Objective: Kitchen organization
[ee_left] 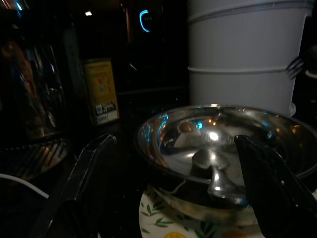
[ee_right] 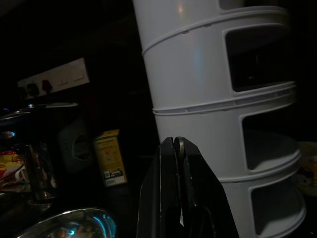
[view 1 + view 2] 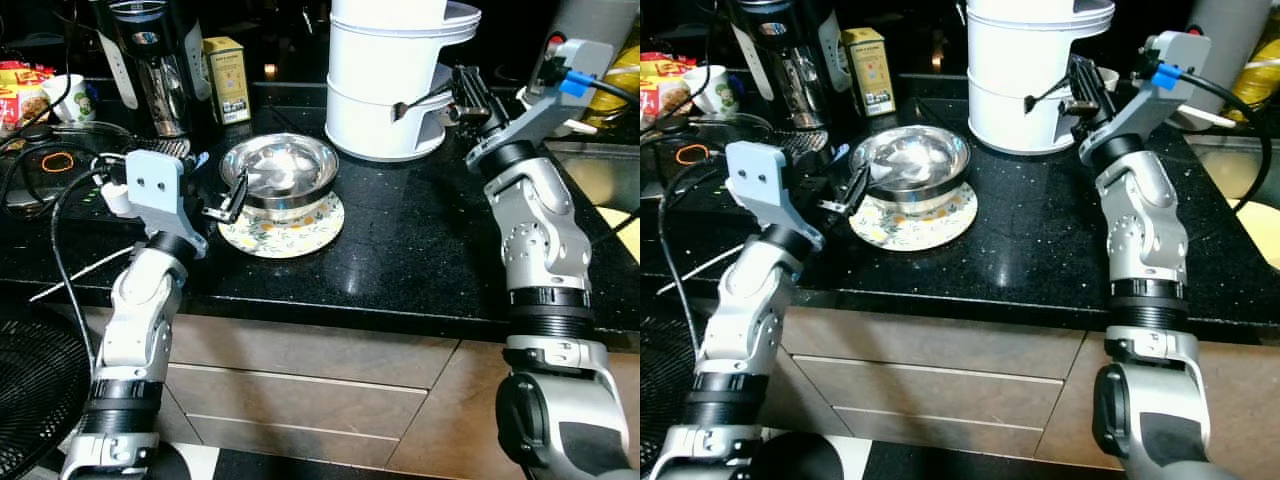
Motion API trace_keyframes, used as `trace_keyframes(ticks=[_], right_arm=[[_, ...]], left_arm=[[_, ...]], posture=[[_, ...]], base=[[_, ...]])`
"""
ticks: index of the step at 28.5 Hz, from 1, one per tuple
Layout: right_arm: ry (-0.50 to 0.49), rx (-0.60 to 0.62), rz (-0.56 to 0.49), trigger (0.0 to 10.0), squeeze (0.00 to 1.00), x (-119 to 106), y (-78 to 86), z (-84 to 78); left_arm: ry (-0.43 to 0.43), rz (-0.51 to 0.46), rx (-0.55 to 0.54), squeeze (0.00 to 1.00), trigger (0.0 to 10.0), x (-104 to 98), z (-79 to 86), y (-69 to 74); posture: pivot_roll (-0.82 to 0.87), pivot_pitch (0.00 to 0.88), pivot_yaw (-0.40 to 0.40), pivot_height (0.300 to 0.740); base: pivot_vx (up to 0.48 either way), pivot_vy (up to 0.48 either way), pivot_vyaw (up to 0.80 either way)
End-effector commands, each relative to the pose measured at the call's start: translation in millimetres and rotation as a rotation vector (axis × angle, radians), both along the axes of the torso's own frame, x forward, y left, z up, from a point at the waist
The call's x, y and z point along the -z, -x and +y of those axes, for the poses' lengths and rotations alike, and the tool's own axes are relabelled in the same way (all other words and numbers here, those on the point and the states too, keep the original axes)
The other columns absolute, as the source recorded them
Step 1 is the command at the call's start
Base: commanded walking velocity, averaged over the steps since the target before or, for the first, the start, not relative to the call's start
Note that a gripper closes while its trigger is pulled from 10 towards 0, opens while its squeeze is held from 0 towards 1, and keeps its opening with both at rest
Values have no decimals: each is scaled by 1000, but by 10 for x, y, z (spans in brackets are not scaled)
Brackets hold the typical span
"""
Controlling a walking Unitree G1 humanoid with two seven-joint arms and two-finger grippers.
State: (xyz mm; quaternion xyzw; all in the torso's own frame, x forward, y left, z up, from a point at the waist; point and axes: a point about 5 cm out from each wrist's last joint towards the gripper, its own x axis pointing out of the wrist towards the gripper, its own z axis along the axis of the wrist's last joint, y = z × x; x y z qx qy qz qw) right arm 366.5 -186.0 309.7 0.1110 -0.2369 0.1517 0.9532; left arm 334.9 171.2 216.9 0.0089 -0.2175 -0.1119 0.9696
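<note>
A steel bowl [image 3: 282,170] rests on a floral plate [image 3: 290,232] on the black counter, and a spoon [image 1: 214,174] lies inside it. My left gripper [image 3: 232,202] is open at the bowl's left rim, one finger [image 1: 84,168] outside the bowl and the other finger [image 1: 270,183] over its near edge. A white tiered rack [image 3: 395,75] stands behind the bowl. My right gripper [image 3: 462,95] is raised beside the rack's right side, shut on a dark fork [image 3: 412,103] whose tines point at the rack's lower tier.
A coffee machine [image 3: 155,60], a yellow box [image 3: 227,78] and a mug [image 3: 72,98] line the back left. Cables [image 3: 60,190] lie on the counter's left. A sink [image 3: 600,175] is at the right. A black fan [image 3: 35,395] stands on the floor below the left.
</note>
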Motion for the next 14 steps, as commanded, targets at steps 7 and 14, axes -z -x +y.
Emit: trace_keyframes(ticks=[7, 14], right_arm=[[15, -10, -9, 10000, 0, -55, 35, 25], [15, -8, -10, 10000, 0, -64, 54, 36]], left_arm=[[-16, 31, 41, 0, 10000, 119, -98, -69], [-4, 20, 74, 0, 0, 147, -173, -71]], posture=[[-39, 0, -24, 740], [-38, 0, -22, 740]], base=[[0, 0, 0], [0, 0, 0]])
